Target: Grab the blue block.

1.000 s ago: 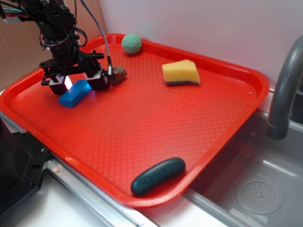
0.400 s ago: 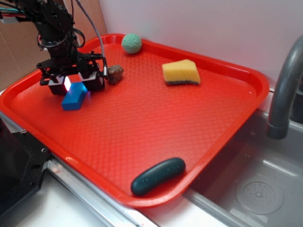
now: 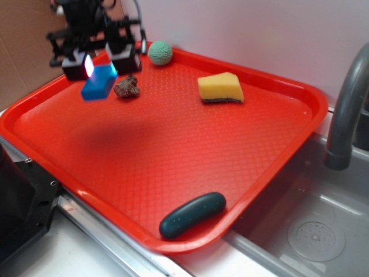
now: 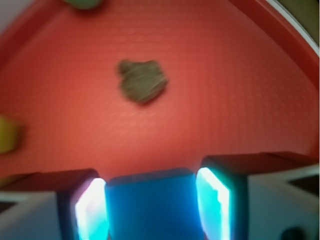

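The blue block is a small bright-blue brick held between my gripper's two glowing pads, lifted clear above the red tray at its far left corner. The block hangs tilted, its free end pointing down and toward the front left. In the wrist view the block fills the gap between the lit pads, and the gripper is shut on it. The tray floor lies well below.
A brown rock lies on the tray just right of the block, beyond it in the wrist view. A green ball sits at the back rim, a yellow sponge at the back right, a dark green oblong at the front edge. A grey faucet and sink stand to the right.
My gripper has risen off the tray with the blue block in it and moved toward the back. The brown rock has shifted a little left.
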### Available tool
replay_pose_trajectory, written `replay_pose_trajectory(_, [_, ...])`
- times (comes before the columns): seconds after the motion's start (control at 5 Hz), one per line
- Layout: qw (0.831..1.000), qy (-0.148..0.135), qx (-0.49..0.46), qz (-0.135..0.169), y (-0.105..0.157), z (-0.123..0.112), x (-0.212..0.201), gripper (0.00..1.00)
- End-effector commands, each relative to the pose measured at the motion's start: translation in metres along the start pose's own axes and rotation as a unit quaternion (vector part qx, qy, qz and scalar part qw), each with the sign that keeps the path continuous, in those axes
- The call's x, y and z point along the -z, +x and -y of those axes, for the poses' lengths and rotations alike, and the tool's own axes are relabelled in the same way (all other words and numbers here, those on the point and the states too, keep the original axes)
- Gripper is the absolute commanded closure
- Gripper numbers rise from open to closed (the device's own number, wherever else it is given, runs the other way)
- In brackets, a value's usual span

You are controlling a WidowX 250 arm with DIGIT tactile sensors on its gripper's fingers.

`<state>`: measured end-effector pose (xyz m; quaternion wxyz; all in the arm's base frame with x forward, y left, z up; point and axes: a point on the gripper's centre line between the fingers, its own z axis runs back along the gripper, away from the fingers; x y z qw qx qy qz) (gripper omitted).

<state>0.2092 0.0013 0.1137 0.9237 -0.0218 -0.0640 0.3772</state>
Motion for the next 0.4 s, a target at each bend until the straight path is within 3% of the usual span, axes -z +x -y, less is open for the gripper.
replay_pose_trajectory(0.0, [0.991, -0.088, 0.101, -0.005, -0.0413, 0.0403, -0.0621, 1.0])
replay_pose_trajectory(0.2, [0.995, -0.077, 0.059, -0.027, -0.0337, 0.0357, -0.0594, 1.0])
